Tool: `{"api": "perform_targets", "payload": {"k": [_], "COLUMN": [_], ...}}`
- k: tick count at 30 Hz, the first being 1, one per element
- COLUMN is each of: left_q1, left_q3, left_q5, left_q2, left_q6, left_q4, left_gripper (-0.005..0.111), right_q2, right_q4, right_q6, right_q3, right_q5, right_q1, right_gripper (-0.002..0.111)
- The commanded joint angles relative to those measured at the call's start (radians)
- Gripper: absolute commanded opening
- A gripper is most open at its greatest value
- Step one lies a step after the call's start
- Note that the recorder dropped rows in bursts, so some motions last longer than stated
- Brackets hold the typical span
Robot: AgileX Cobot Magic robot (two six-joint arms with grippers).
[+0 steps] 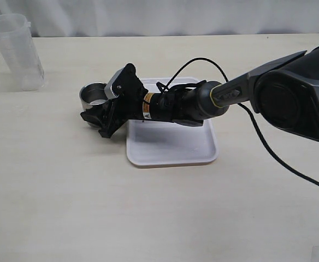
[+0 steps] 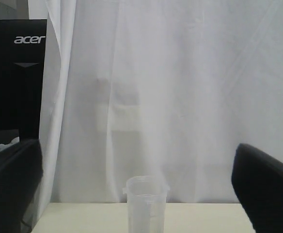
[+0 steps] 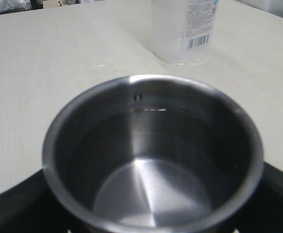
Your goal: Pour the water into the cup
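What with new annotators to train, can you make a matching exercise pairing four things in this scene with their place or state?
Things:
1. steel cup
2. white tray
3. transparent measuring container
4. right pincer

Places or states:
a. upright at the table's far left, alone
b. on the table just left of the tray
c. flat beneath the right arm
d. closed around the cup

Pairs: 1-b, 2-c, 3-a, 4-d

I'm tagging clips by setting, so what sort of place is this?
Probably a robotics lab or test bench: a dark grey robot arm works over a pale beige tabletop, a plain white curtain hangs behind as a backdrop, and a black Acer monitor stands beside the curtain.
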Motion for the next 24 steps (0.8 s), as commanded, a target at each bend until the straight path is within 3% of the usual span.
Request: {"api": "perform_targets", "payload": {"k": [1, 9, 13, 18, 24], "left_q1": [0.0, 0.0, 0.0, 0.0, 0.0], "left_q3": [0.003, 0.003, 0.003, 0.003, 0.054], "left_q5": [-0.004, 0.008, 0.139, 0.273, 0.332], "left_q2": [-0.006, -0.009, -0.102, -0.287, -0.315], "left_q6": [-0.007, -0.005, 0.007, 0.268, 0.28], "left_q4": [0.001, -0.004, -0.063, -0.247, -0.245], "left_gripper": [0.105, 0.105, 0.105, 0.105, 0.105], "right_q2": [0.004, 0.004, 0.004, 0.004, 0.004], "right_q4": [-0.012, -0.012, -0.012, -0.012, -0.012], "right_q6": [0.002, 0.002, 0.002, 0.002, 0.002], "right_q3": [0.004, 0.004, 0.004, 0.004, 0.004], "right_q5": [0.047, 0.047, 0.047, 0.047, 0.047], "right_q1": [-0.006, -0.006, -0.006, -0.006, -0.006], "right_gripper": [0.004, 0.004, 0.004, 0.004, 0.004]}}
